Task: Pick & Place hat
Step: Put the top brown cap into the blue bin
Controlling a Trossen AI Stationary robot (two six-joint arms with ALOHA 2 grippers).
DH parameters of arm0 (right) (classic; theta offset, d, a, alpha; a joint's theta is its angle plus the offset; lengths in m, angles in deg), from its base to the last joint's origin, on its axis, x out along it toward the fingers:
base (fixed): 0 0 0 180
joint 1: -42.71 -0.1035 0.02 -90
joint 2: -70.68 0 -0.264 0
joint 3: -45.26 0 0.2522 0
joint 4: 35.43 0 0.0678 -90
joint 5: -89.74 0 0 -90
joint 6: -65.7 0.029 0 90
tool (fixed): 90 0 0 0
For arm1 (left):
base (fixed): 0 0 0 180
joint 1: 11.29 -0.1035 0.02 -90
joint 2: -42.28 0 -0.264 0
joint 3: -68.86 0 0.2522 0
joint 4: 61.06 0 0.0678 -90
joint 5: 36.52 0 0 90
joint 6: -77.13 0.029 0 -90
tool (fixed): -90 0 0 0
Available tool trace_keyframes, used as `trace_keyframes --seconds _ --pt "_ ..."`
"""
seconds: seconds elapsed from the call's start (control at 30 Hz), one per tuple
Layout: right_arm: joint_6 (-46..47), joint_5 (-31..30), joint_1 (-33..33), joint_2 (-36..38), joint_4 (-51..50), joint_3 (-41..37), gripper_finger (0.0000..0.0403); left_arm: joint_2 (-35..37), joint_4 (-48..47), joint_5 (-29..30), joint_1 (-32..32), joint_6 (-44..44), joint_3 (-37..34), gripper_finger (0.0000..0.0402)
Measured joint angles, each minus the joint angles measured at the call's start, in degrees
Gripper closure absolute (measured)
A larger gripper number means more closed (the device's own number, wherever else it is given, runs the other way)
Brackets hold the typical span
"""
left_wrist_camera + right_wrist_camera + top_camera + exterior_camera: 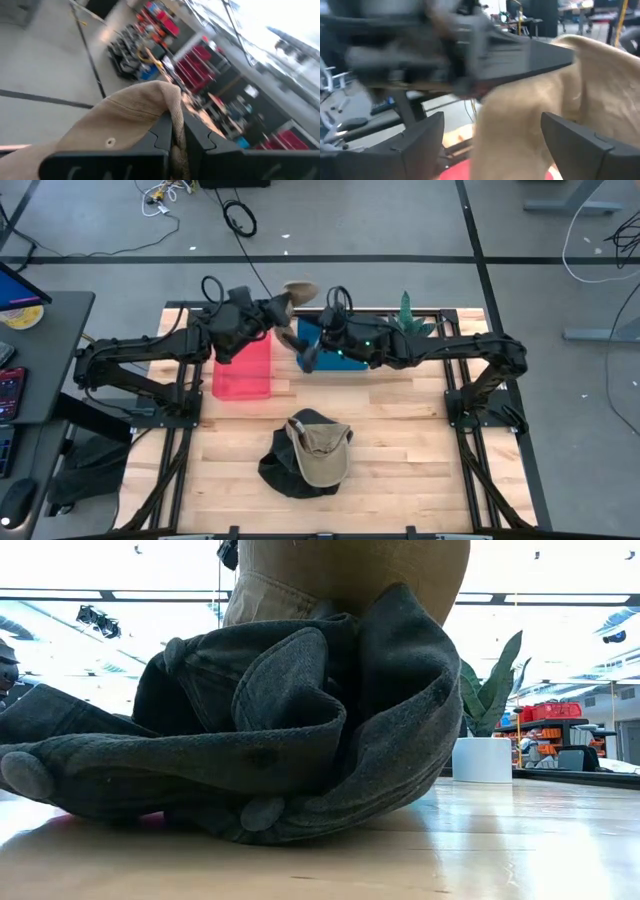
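A tan hat [298, 290] hangs in the air over the table's far side, above the gap between the red bin [243, 368] and the blue bin [345, 360], with my left gripper [280, 308] shut on it. My right gripper [303, 352] stands open just beside it. In the right wrist view the tan hat [535, 115] hangs ahead between the spread fingers, under the left gripper's dark body [495, 50]; I cannot tell whether they touch it. A second tan hat [320, 452] lies on a dark grey hat [285, 470] on the table's near middle. My left gripper pinches a gathered edge of the tan hat's cloth [176, 131] between its two fingers, which point level. The crown [125, 120] bulges out to one side of the fingers. The hat is lifted clear of the table and the bins.
A green plant [405, 315] in a white pot [482, 760] stands at the far right behind the blue bin. The dark grey hat [270, 740] fills the low view, with the tan one [340, 575] on top. Bare wood lies left and right of the pile.
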Motion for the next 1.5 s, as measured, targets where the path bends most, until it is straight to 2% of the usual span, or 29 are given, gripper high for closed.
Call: trace_keyframes --seconds 0.17,0.33,0.83,0.93,1.03,1.1,1.2,1.33,1.37,1.5 --pt "0.5 0.2 1.2 -0.4 -1.4 0.0 0.0069 0.0 0.6 -6.7 -0.1 1.0 0.0 0.0380" --pt "7.9 3.8 1.8 -1.0 -1.9 0.0 0.0069 0.0 0.9 -11.7 -0.7 1.2 0.0 0.0380" --pt "10.0 2.0 1.8 -2.8 0.4 0.0 0.0069 0.0 0.5 -15.1 -1.5 1.6 0.0 0.0380" --pt "9.9 2.6 1.8 -2.8 0.1 0.0 0.0082 0.0 0.5 -15.1 -1.5 1.8 0.0 0.0380" --pt "9.7 4.6 2.3 -2.8 -0.1 0.0 0.0120 0.0 0.2 -15.2 -1.5 2.4 0.0 0.0380" --pt "9.3 5.8 2.5 -2.8 -0.2 0.0 0.0160 0.0 0.0 -15.2 -1.5 2.5 0.0 0.0380" --pt "8.3 6.0 2.6 -2.8 -0.6 0.0 0.0239 0.0 -0.3 -15.2 -1.4 2.5 0.0 0.0380" --pt "9.5 8.5 2.8 -2.7 -0.8 0.0 0.0366 0.0 -1.6 -15.3 -1.4 3.5 0.0 0.0380" --pt "9.9 9.6 2.9 -2.7 -0.8 0.0 0.0381 0.0 -2.2 -15.3 -1.4 3.8 0.0 0.0380" --pt "11.4 10.7 2.9 -2.7 -2.6 0.0 0.0387 0.0 -3.3 -17.2 -1.4 4.6 0.0 0.0370"
